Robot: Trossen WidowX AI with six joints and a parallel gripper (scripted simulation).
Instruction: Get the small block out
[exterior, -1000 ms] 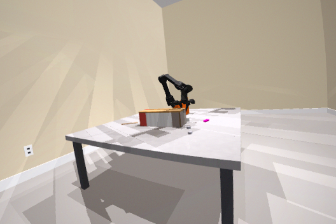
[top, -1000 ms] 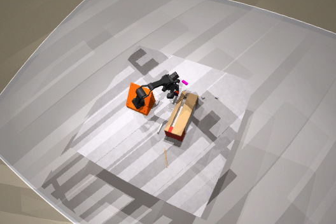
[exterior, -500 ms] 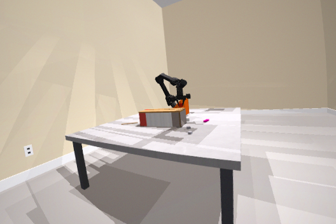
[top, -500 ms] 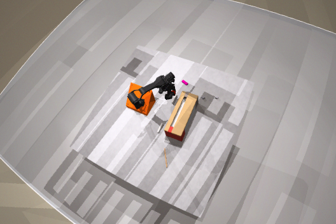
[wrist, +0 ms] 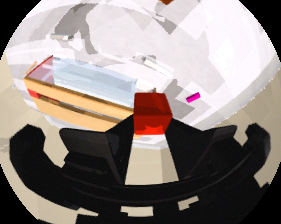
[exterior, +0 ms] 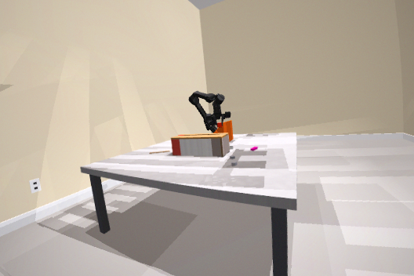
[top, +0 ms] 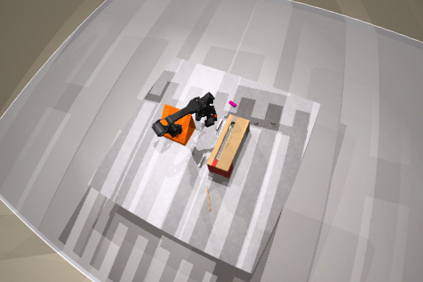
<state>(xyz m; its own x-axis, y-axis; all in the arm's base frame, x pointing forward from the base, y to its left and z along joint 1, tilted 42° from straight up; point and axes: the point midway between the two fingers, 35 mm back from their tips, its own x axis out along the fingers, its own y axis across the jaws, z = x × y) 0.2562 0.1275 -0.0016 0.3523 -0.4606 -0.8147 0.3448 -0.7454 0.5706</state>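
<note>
A small red block point(top: 215, 116) point(exterior: 219, 125) point(wrist: 152, 111) is between the fingertips of my gripper point(wrist: 148, 117), which is shut on it. The block is in the air, above the table and outside the box, on the side towards the arm's base. The long box point(top: 237, 141) point(exterior: 196, 147) point(wrist: 73, 103) has a tan top with a long slot and stands upright on the table. Its red end point(top: 219, 170) point(exterior: 176, 147) is the end farther from the gripper. The gap between block and box is hard to judge exactly.
A magenta piece point(top: 232, 103) point(exterior: 254, 148) point(wrist: 193, 97) lies beyond the box's other end. A thin stick point(top: 208, 199) point(exterior: 159, 152) lies past the red end. Pale bars point(top: 219, 126) point(top: 202, 160) lie between the arm's orange base point(top: 171, 114) and the box.
</note>
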